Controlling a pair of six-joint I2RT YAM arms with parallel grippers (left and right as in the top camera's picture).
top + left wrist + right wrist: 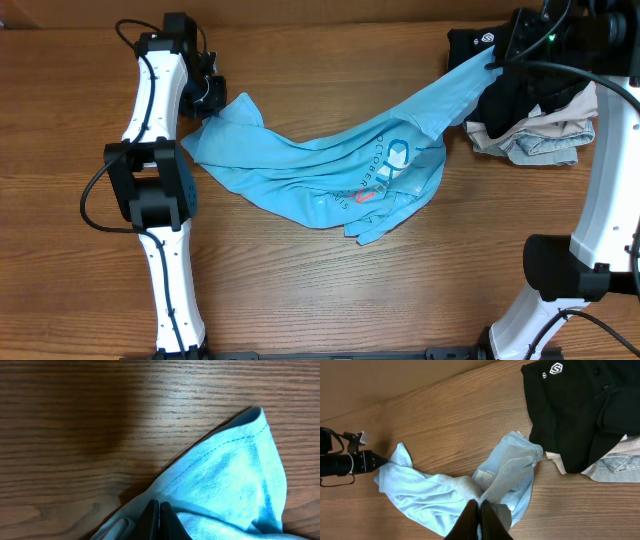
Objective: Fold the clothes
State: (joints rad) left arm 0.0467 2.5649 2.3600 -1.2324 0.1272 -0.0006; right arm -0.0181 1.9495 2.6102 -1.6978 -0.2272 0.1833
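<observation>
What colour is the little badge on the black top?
White. The logo on the black garment shows best in the right wrist view.

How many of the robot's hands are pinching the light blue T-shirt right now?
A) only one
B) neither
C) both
C: the left hand is shut on a hemmed corner of the light blue T-shirt, and the right hand is shut on another part of it, with the fabric stretching between them.
</observation>
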